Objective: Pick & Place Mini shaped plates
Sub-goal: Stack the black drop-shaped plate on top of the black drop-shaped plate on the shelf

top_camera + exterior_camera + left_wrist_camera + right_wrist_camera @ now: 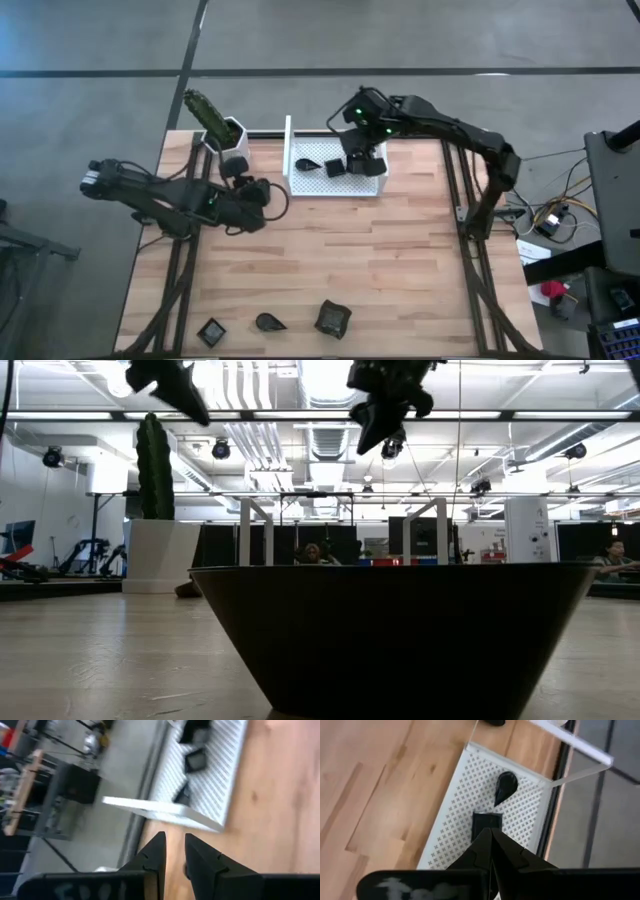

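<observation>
Plates point(333, 168) lie in the tray point(376, 188) under my right hand point(352, 152), pressed together and empty; dropping lower could knock them.

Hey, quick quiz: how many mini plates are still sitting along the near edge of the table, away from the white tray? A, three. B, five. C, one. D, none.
A: the high view shows three mini plates along the near edge, a square plate, a teardrop plate and a larger square plate, all well apart from the white tray.
</observation>
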Motion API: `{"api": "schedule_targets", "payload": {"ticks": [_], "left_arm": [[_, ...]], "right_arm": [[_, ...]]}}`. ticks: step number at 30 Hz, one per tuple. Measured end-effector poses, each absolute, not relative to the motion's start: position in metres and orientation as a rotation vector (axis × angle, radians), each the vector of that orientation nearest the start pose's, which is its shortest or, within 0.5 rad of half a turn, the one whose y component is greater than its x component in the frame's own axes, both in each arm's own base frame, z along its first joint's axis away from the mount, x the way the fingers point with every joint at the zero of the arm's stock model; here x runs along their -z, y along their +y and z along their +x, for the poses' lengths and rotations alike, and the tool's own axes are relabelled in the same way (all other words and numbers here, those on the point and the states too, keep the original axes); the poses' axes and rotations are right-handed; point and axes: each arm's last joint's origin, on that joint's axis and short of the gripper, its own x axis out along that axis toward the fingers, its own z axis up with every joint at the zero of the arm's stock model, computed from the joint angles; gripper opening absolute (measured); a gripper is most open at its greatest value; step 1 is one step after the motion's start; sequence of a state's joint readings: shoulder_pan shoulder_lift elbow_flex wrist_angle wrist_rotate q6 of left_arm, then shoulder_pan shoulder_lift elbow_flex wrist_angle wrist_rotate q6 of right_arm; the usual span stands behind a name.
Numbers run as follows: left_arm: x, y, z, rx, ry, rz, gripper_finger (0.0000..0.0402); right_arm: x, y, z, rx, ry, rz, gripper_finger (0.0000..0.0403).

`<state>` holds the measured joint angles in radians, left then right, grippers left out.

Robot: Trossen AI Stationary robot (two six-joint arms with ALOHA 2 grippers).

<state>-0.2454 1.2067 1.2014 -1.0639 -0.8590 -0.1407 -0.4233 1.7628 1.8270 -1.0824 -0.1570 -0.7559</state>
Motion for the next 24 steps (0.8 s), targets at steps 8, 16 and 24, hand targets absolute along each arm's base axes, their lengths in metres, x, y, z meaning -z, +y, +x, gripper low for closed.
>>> {"api": "schedule_targets", "payload": {"ticks": [8,16,24], "left_arm": [[-0.299,-0.026,0.214,-0.512,0.968,0.376,0.0069],[-0.272,-0.010,0.217,-0.453,1.026,0.302,0.0069],[-0.262,0.024,0.219,-0.388,1.075,0.194,0.0069]], "right_arm": [[-0.366,-0.119,0.293,-0.087,0.922,-0.374,0.0008],[-0.371,-0.093,0.254,-0.040,0.802,-0.364,0.0008],[-0.374,-0.076,0.221,0.013,0.687,-0.326,0.0008]]}}
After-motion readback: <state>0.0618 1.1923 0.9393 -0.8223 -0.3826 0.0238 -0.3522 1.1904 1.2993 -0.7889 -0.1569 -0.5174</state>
